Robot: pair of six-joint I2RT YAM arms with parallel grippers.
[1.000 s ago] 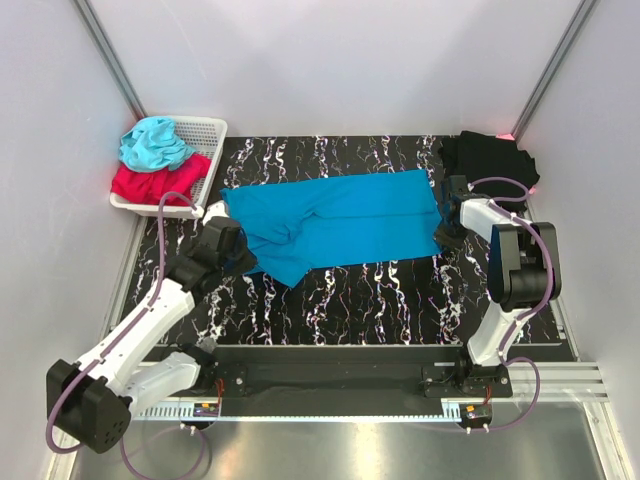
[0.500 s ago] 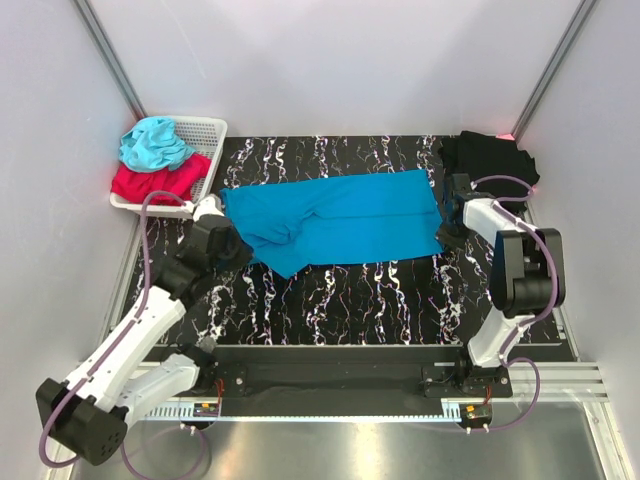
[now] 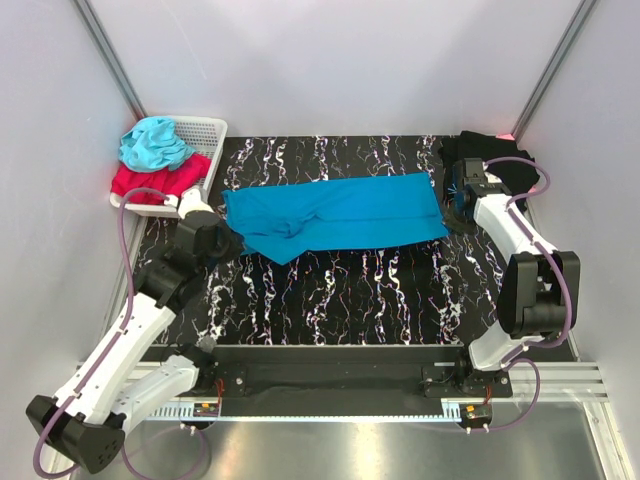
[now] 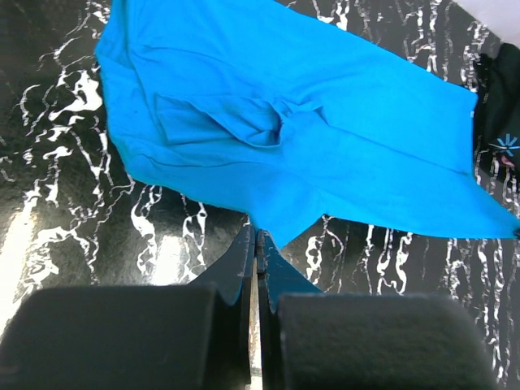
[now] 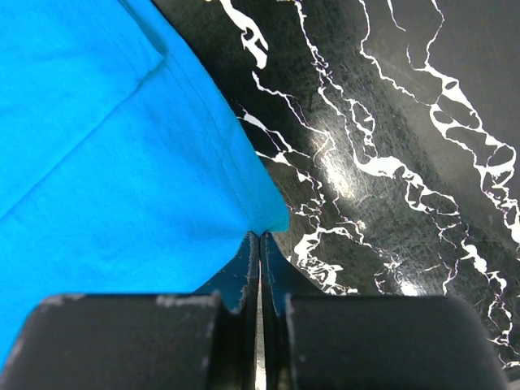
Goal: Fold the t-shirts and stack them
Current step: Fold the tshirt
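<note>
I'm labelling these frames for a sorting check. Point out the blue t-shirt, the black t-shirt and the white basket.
blue t-shirt (image 3: 340, 208): top view, middle of its flat body.
black t-shirt (image 3: 490, 146): top view, its bunched far part.
white basket (image 3: 203, 133): top view, bare right end of its mesh.

The left hand (image 4: 257, 237) has its fingers pressed together on the lowest point of the blue t-shirt (image 4: 325, 146). That shirt lies spread and creased across the black, white-veined worktop (image 4: 57, 195). A black t-shirt (image 4: 497, 97) shows at the right edge.
</note>
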